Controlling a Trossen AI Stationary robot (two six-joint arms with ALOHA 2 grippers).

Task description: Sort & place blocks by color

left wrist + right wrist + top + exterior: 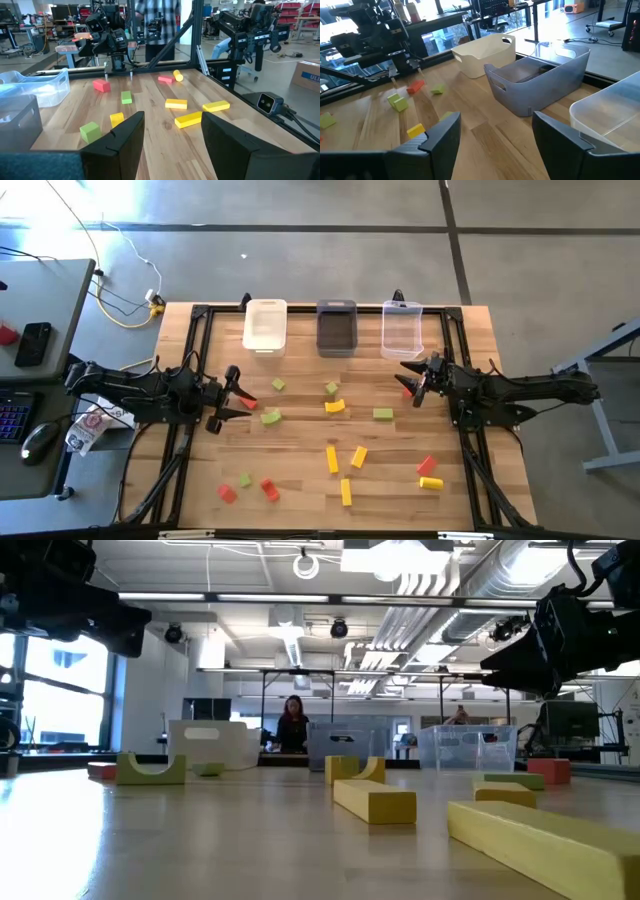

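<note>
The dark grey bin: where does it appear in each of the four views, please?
High view: dark grey bin, middle of three, far edge.
Low view: the bin, centre background.
Left wrist view: the bin, lower left corner.
Right wrist view: the bin, centre right.
Landmark: the clear bin beside it.

Three bins line the table's upper edge, white [265,326], dark grey [336,328] and clear [402,329], above about sixteen scattered blocks: roughly six red, six yellow, four green.
</note>
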